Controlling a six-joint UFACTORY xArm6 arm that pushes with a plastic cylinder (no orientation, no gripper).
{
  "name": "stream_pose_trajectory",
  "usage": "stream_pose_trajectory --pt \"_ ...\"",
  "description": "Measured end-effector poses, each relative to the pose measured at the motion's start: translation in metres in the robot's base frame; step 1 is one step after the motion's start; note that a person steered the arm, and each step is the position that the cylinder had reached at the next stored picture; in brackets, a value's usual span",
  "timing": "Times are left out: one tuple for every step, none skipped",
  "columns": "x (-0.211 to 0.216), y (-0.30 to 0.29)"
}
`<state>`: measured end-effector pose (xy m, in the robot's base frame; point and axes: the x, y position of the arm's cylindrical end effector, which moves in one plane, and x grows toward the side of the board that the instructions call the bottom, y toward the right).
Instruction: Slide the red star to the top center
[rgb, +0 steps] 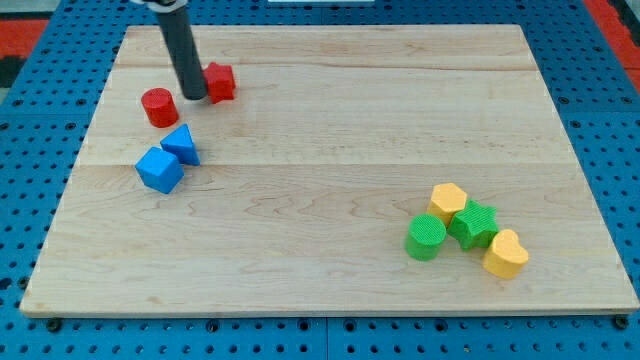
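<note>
Dark rod's tip (193, 98) touching left side of red star-shaped block (219, 82), red cylinder block (158, 107) just left. No jaws fitted; nothing gripped. Top centre of wooden board (330, 150) lying rightward, so push looks aligned.

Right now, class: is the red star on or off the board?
On: the red star sits on the board, upper left, touching my tip.

My tip (193, 97), the end effector, stands on the worktop (330, 90) with the red star (220, 82) touching it on the view's right and the red cylinder (159, 107) just beside it on the view's left. Near and below it, toward the view's bottom, the blue triangular block (182, 144) touches the blue cube (160, 170). Well apart toward the view's bottom right lies a touching cluster: yellow hexagon (449, 202), green star (473, 224), green cylinder (426, 238) and yellow heart (505, 254).
</note>
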<state>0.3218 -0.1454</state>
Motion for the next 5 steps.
stream_pose_trajectory --pt "-0.031 0.041" --pt "-0.038 0.031" --pt "-0.040 0.014" --pt "-0.040 -0.005" --pt "-0.040 -0.042"
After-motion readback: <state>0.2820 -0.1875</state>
